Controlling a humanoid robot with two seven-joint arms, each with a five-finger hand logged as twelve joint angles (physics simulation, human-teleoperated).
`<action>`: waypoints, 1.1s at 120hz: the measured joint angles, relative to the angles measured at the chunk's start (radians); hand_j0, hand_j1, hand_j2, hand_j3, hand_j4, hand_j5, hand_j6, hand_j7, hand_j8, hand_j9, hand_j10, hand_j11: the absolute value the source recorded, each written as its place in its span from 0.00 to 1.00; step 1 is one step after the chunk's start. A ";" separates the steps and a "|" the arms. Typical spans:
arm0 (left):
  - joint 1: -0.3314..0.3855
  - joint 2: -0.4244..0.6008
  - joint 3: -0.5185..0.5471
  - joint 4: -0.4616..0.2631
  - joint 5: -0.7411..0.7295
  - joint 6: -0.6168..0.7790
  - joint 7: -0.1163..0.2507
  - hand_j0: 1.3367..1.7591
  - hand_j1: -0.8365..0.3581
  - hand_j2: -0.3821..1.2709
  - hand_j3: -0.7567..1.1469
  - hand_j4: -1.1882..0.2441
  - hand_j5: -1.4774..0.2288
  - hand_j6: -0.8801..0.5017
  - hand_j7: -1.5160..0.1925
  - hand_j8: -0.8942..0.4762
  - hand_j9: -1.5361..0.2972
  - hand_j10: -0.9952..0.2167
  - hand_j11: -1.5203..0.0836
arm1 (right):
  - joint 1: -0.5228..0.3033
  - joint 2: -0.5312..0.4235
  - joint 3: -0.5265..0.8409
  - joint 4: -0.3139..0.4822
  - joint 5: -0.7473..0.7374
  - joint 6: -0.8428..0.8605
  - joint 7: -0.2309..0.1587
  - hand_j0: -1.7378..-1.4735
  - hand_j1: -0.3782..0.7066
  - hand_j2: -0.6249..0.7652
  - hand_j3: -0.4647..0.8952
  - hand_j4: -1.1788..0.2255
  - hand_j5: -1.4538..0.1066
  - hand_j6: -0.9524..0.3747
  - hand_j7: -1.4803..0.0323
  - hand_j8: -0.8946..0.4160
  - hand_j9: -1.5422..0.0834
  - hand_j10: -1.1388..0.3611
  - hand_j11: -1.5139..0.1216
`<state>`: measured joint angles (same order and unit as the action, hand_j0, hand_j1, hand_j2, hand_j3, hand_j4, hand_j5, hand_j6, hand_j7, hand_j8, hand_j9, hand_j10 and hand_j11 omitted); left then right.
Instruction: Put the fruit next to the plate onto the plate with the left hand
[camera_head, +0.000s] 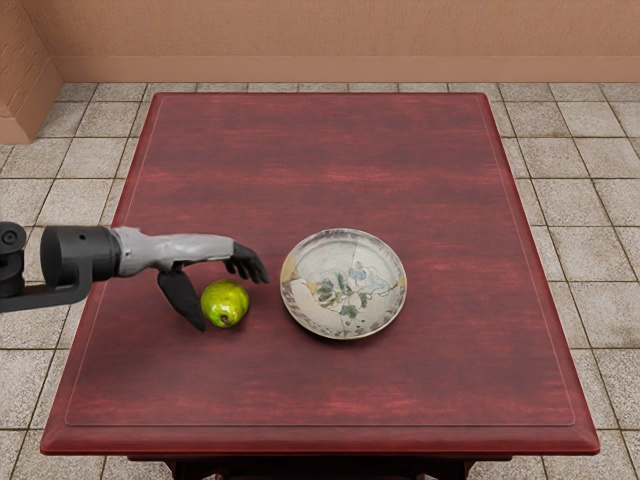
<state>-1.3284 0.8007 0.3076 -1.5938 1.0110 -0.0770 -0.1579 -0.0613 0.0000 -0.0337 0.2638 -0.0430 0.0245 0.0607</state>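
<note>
In your head view, the left robot hand (205, 250) reaches in from the left edge. It is open: its dark fingers (246, 266) stretch past the far side of the green fruit (225, 303), and its thumb (183, 297) hangs just left of it. Nothing is gripped. You see the fruit resting on the red tabletop (330, 150), near the left rim of the patterned plate (290, 272) but apart from it.

Single high oblique view over table (330, 160)
</note>
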 joint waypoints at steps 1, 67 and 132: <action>0.001 0.000 0.000 0.000 0.000 0.000 0.000 0.76 0.63 0.28 0.40 0.57 0.59 0.37 0.61 0.38 0.58 0.52 0.65 | 0.000 0.000 0.000 0.000 0.000 0.000 0.000 0.30 0.05 0.45 0.34 0.82 0.91 0.70 0.96 0.67 0.93 0.75 0.91; 0.025 -0.004 -0.002 0.001 0.004 0.003 0.007 0.76 0.59 0.29 0.40 0.51 0.58 0.30 0.60 0.30 0.56 0.46 0.61 | 0.000 0.000 0.000 0.000 0.000 0.000 0.000 0.30 0.05 0.45 0.34 0.82 0.91 0.70 0.96 0.67 0.93 0.75 0.91; 0.055 -0.034 0.000 0.028 0.016 0.002 0.027 0.76 0.60 0.28 0.40 0.52 0.56 0.32 0.58 0.33 0.54 0.46 0.60 | 0.000 0.000 0.000 0.000 0.000 0.000 0.000 0.30 0.05 0.45 0.34 0.83 0.91 0.70 0.96 0.67 0.93 0.75 0.91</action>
<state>-1.2732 0.7670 0.3076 -1.5660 1.0266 -0.0751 -0.1313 -0.0614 0.0000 -0.0337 0.2638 -0.0430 0.0245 0.0606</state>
